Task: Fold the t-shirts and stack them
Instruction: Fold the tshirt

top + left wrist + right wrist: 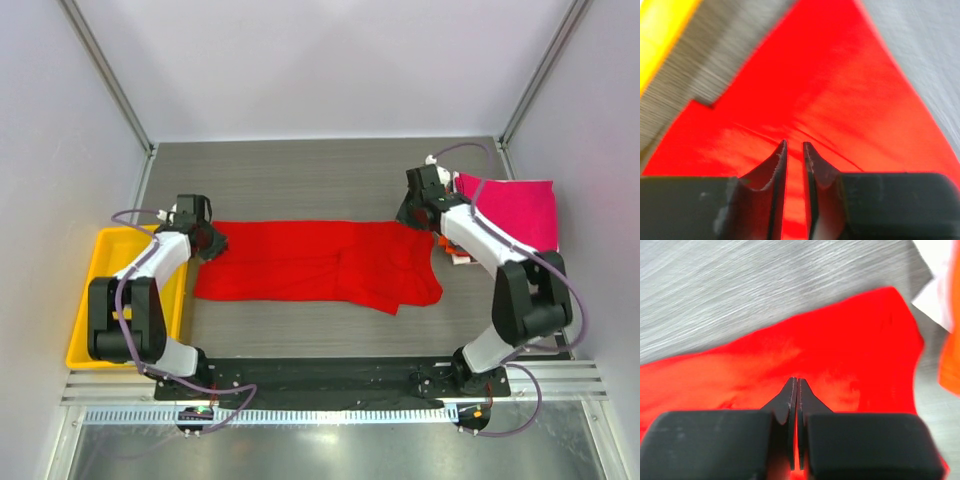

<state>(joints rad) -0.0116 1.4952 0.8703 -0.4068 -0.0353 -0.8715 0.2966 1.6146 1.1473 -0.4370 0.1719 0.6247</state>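
Left gripper [794,146] first: its black fingers [779,162] are down to a narrow slit with red showing through it. I honestly can't tell if any cloth is actually caught in there or if that's just the fabric underneath. The tips sit right on the plain bright red short-sleeved t-shirt [835,90], near its left end.

Right gripper [796,381] is squeezed shut, fingers pressed flat together with the tips just above the same red cloth, close to its far right corner. Whether a fold is pinched between them, can't say from here.

The red shirt itself lies across the middle of the grey wood-grain table [320,165] as a long band running left to right, flattish, with a few creases and a doubled-up lumpy bit toward the right end.

Around it: the yellow plastic tray [85,300] sits at the left edge of the table, just beside the shirt's left end, and the left arm reaches over its inner rim. On the right is the stack of folded shirts, with the magenta-pink folded t-shirt [515,208] on top. Edges of an orange cloth [950,357] and a white cloth [940,270] show in the right wrist view, just beside the red corner. The right arm crosses over the stack's near left part, so the lower layers are mostly hidden.
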